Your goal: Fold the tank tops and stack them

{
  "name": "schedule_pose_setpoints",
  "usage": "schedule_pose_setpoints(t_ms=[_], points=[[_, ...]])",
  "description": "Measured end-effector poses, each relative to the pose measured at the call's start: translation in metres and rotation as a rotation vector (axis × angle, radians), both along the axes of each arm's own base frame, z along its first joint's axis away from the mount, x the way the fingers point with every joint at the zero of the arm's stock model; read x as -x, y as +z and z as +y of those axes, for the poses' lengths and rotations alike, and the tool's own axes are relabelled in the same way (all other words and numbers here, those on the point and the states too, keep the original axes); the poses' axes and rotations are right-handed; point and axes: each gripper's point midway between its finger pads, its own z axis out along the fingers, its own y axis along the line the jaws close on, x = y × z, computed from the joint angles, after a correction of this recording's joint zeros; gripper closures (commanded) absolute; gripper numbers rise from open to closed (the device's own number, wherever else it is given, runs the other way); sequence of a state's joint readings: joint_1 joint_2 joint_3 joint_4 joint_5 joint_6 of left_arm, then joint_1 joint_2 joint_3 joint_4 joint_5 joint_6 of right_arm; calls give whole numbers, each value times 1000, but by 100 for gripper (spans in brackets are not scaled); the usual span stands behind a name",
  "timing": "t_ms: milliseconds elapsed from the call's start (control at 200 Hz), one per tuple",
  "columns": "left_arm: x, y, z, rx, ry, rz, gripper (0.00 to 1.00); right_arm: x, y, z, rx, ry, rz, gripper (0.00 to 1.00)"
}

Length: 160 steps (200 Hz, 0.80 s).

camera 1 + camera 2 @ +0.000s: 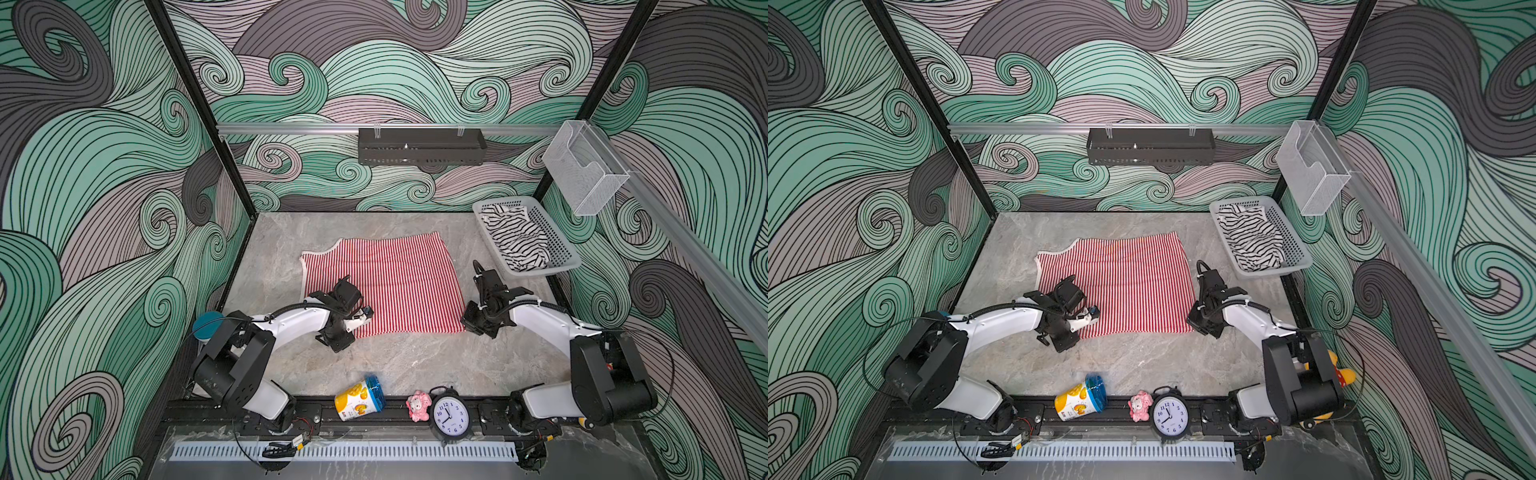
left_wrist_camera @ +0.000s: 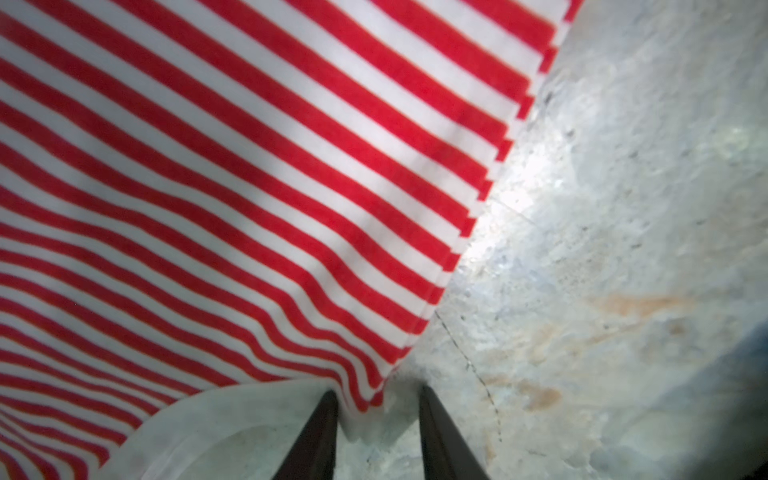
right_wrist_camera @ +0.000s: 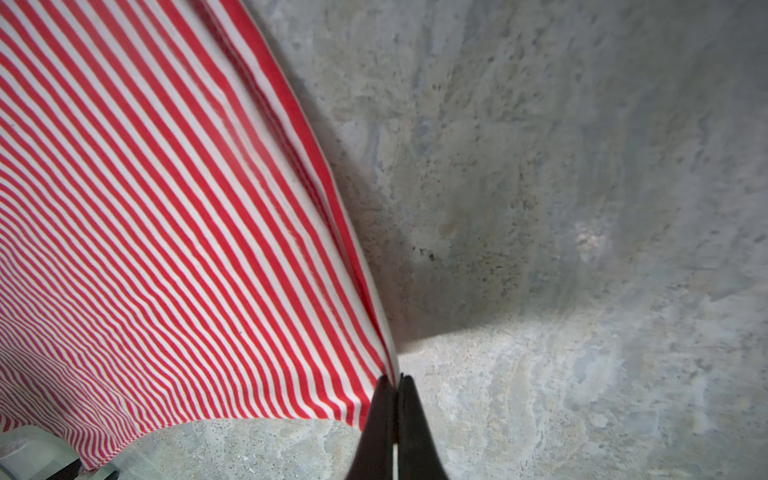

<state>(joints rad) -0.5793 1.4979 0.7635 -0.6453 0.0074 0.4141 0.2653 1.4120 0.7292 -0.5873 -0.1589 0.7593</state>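
The red-and-white tank top (image 1: 390, 282) (image 1: 1129, 282) lies spread flat in the middle of the table. At its near left corner stands my left gripper (image 1: 353, 332) (image 2: 376, 395), jaws apart, with the corner and its cream trim (image 2: 232, 411) lying loose between the fingers. My right gripper (image 1: 465, 328) (image 3: 397, 380) is shut on the near right corner, and the cloth (image 3: 166, 228) rises slightly toward it. The black-and-white tank top (image 1: 517, 241) (image 1: 1250, 243) lies crumpled in the grey basket (image 1: 540, 272) at the back right.
Along the front edge lie a tipped yellow-and-blue can (image 1: 359, 399), a pink plush toy (image 1: 417, 405) and a black alarm clock (image 1: 451, 415). A black shelf (image 1: 422, 145) hangs on the back rail. A clear box (image 1: 582, 166) hangs on the right rail.
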Motion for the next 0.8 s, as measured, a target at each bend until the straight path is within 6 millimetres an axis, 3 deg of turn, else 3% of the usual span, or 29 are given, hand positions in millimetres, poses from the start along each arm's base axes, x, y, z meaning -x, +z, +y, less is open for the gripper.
schedule_pose_setpoints(t_ms=[310, 596, 801], points=[[-5, 0, 2, -26, -3, -28, 74, -3, 2, 1, -1, 0, -8, 98], [-12, 0, 4, -42, -1, -61, 96, -2, 2, 1, -1, 1, -7, 100], [-10, 0, 4, -41, -17, -56, 99, 0, 11, 0, -3, 1, -22, 100]])
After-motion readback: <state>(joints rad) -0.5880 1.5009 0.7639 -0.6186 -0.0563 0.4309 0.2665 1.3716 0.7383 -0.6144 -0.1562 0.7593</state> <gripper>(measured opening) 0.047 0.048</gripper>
